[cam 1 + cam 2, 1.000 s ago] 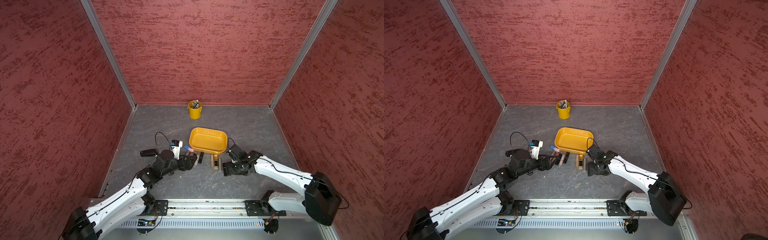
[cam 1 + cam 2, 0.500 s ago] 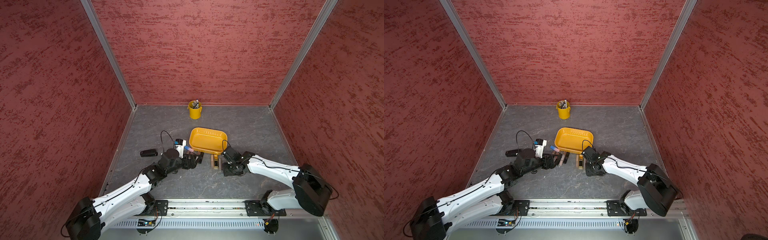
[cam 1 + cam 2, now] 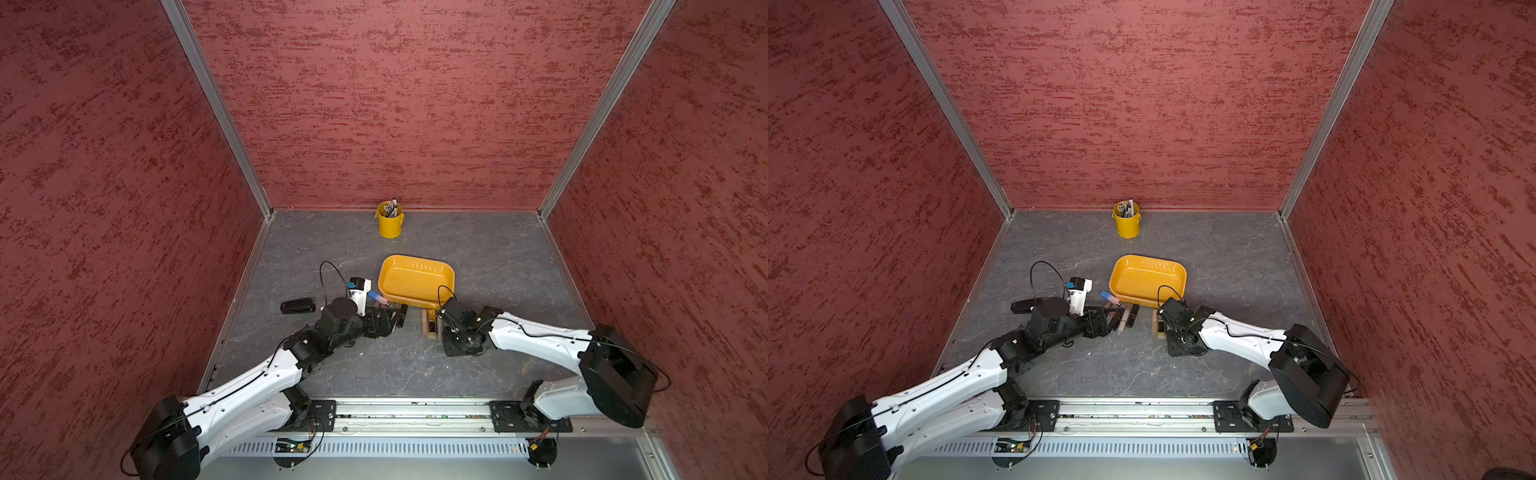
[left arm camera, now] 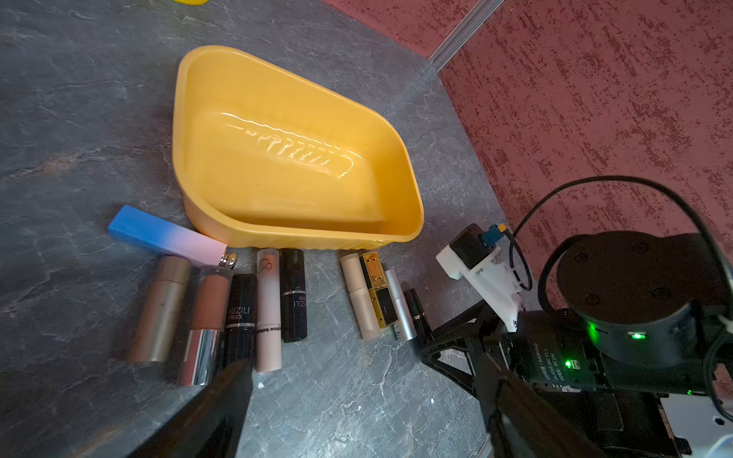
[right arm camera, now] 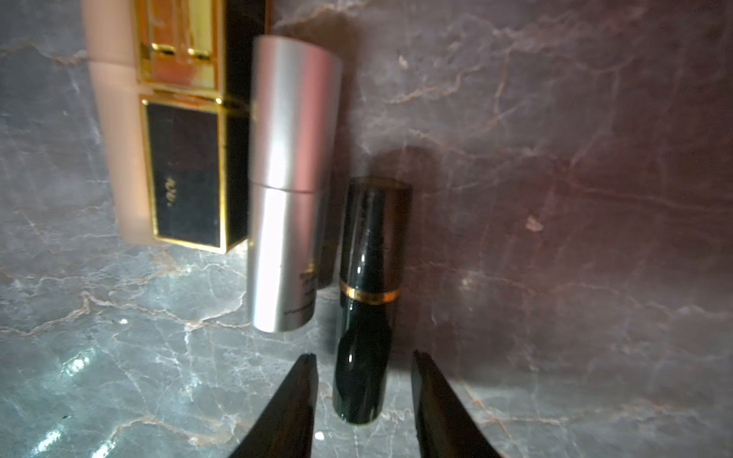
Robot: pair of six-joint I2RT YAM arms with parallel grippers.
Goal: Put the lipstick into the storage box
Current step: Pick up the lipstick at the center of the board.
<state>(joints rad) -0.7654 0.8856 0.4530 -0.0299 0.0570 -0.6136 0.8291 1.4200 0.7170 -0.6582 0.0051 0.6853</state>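
Observation:
The storage box point(image 3: 415, 276) point(image 3: 1148, 280) point(image 4: 293, 158) is a shallow yellow-orange tray, empty, in mid-floor. Two rows of lipsticks lie along its near side. In the right row a black lipstick with a gold band point(image 5: 367, 301) point(image 4: 416, 313) lies beside a silver one point(image 5: 289, 186). My right gripper point(image 5: 363, 380) point(image 3: 441, 322) is open and low, its fingers on either side of the black lipstick's near end, with a gap on each side. My left gripper point(image 4: 369, 396) point(image 3: 388, 320) is wide open over the floor near the left row, holding nothing.
A yellow bucket point(image 3: 390, 220) holding pens stands at the back wall. A blue-to-pink box point(image 4: 166, 236) lies by the tray's corner. A black case point(image 3: 297, 306) sits on the floor to the left. Red walls close three sides.
My right gripper has come in low over the right row and its fingers have narrowed around the black lipstick. The left arm reached slightly forward toward the left row, jaws still wide.

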